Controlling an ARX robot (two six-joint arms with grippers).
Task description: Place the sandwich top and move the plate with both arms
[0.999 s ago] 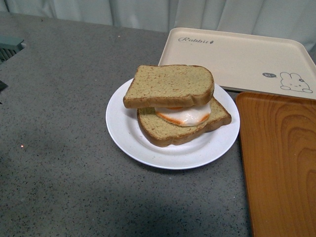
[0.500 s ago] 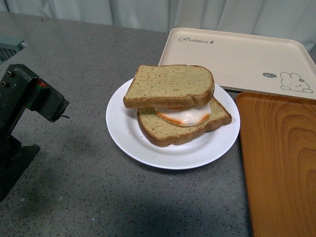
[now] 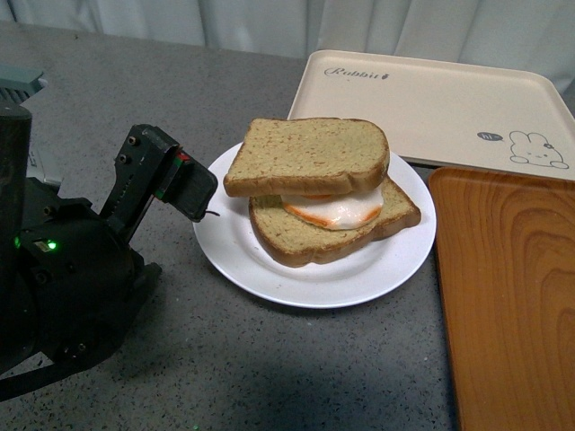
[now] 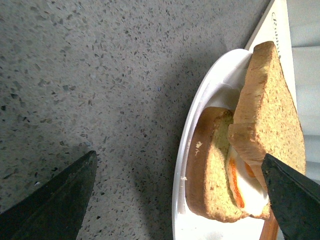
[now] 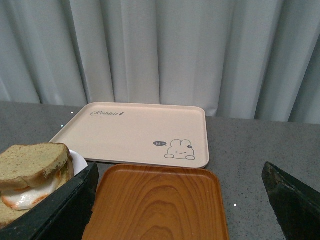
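Reading "Rabbit" on the far tray (image 3: 431,101), we find the left gripper (image 4: 179,157) and right gripper (image 5: 180,167) both spread wide, holding nothing.

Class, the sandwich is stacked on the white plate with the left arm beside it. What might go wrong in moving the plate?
1. The sandwich top sits skewed, overhanging the lower slice; a tilted plate might shed it.
2. The open left gripper faces the thin rim; a misjudged height may shove the plate against the orange wooden tray.
3. The right gripper is away from the plate; a one-sided lift could tip it.
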